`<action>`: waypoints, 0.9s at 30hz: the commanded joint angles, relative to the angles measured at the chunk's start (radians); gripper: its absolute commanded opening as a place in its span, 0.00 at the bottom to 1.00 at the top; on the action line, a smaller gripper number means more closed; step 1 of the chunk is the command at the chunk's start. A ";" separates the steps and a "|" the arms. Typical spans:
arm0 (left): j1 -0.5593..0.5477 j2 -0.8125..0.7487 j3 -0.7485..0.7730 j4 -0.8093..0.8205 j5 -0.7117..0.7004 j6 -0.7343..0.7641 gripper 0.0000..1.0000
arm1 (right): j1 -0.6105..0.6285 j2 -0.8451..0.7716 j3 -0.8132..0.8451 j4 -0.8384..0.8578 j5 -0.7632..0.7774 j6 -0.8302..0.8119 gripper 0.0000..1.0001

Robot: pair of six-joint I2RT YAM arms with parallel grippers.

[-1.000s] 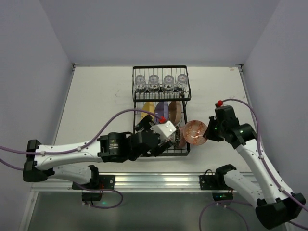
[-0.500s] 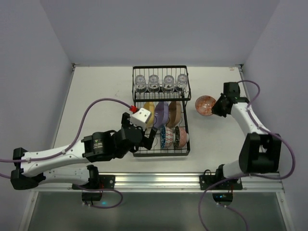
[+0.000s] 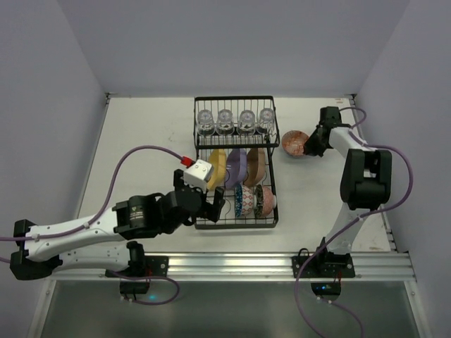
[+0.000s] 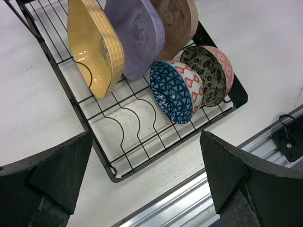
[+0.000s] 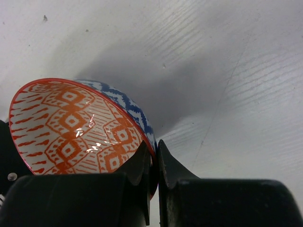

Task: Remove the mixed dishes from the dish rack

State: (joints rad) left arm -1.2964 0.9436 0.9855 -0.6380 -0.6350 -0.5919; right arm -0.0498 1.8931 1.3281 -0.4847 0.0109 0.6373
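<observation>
The black wire dish rack [image 3: 271,184] stands mid-table. Several clear glass cups [image 3: 225,121] line its raised shelf. In the lower tray a yellow plate [image 4: 94,47], a purple plate [image 4: 135,35] and a tan plate [image 4: 175,19] stand on edge, next to a blue bowl [image 4: 173,90] and a green floral bowl [image 4: 208,75]. My left gripper [image 3: 209,204] [image 4: 146,146] hangs open over the rack's near-left corner, nothing between its fingers. To the right of the shelf, my right gripper [image 3: 309,144] [image 5: 154,153] is shut on the rim of a reddish bowl [image 3: 293,142] [image 5: 71,127], low over the table.
A metal rail [image 3: 232,264] [image 4: 189,198] runs along the near table edge, with a black clamp [image 4: 289,137] on it. Grey walls close in the left, far and right sides. Purple cables [image 3: 141,151] loop from both arms.
The right arm has swung the reddish bowl from the rack's near-right corner to the far right, beside the shelf. The left arm has pulled back to the left, off the bowls.
</observation>
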 commanded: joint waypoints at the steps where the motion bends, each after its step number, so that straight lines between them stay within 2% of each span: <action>1: 0.003 0.029 -0.014 0.027 0.000 -0.045 1.00 | -0.010 0.001 0.056 0.020 -0.031 0.016 0.00; 2: 0.003 0.034 -0.018 0.038 0.004 -0.045 1.00 | -0.012 0.006 0.059 0.020 -0.031 0.015 0.00; 5: 0.002 0.061 -0.027 0.093 0.046 -0.046 1.00 | -0.013 0.018 0.059 0.018 -0.038 0.009 0.09; 7: 0.003 0.090 -0.025 0.124 0.055 -0.042 1.00 | -0.015 0.003 0.048 0.020 -0.040 0.007 0.33; 12: 0.003 0.136 -0.024 0.175 0.037 -0.075 1.00 | -0.015 -0.101 0.017 0.014 -0.012 -0.005 0.61; 14: 0.003 0.153 -0.025 0.195 0.028 -0.104 1.00 | -0.015 -0.199 0.008 -0.008 0.023 -0.010 0.68; 16: 0.005 0.167 -0.047 0.257 0.032 -0.138 1.00 | -0.015 -0.299 -0.044 -0.008 0.055 -0.004 0.80; 17: 0.006 0.170 -0.059 0.283 0.043 -0.147 1.00 | -0.015 -0.419 -0.071 0.003 0.063 -0.001 0.85; 18: 0.012 0.176 -0.083 0.338 0.057 -0.170 1.00 | -0.015 -0.486 -0.126 0.006 0.066 0.004 0.97; 21: 0.061 0.210 -0.120 0.453 0.170 -0.186 1.00 | -0.015 -0.759 -0.251 0.037 0.000 -0.008 0.99; 22: 0.078 0.230 -0.149 0.490 0.220 -0.180 1.00 | -0.015 -0.832 -0.286 0.053 -0.117 -0.010 0.99; 23: 0.124 0.239 -0.166 0.527 0.324 -0.177 1.00 | -0.015 -0.977 -0.361 0.090 -0.181 -0.008 0.99; 24: 0.146 0.250 -0.186 0.600 0.372 -0.189 1.00 | -0.015 -1.049 -0.400 0.113 -0.251 0.004 0.99; 25: 0.164 0.267 -0.227 0.653 0.426 -0.192 1.00 | -0.015 -1.115 -0.435 0.144 -0.417 0.002 0.99; 26: 0.195 0.273 -0.249 0.702 0.507 -0.195 1.00 | -0.015 -1.175 -0.493 0.193 -0.490 0.002 0.99; 27: 0.203 0.280 -0.264 0.760 0.526 -0.212 1.00 | -0.015 -1.274 -0.513 0.201 -0.549 0.015 0.99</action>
State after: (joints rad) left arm -1.1412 1.2053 0.7761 -0.1310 -0.3042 -0.7498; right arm -0.0647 0.7349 0.9184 -0.3595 -0.2325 0.6380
